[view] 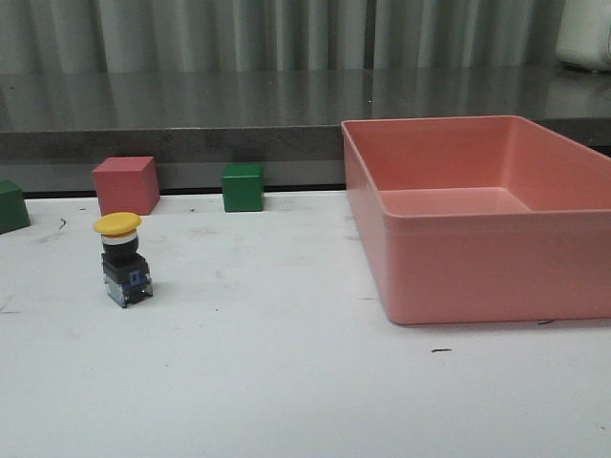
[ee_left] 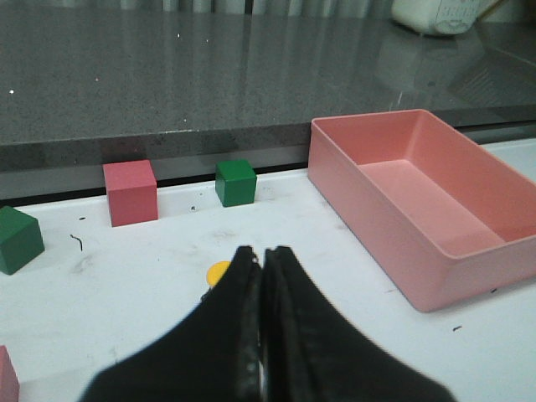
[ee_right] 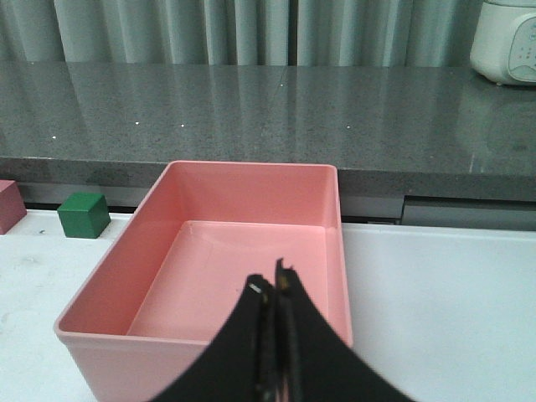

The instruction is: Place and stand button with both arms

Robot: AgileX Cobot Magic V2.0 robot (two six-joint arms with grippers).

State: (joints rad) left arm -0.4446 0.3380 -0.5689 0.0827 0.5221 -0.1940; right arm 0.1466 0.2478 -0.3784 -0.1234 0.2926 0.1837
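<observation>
The button [view: 123, 260] stands upright on the white worktop [view: 286, 382], yellow mushroom cap on top, white collar beneath, black blocky body with a bluish base. Its cap peeks out just beyond the clenched, empty left jaws [ee_left: 263, 255]. The right jaws [ee_right: 275, 289], also clenched on nothing, hover in front of the pink bin [ee_right: 100, 293], well apart from it.
</observation>
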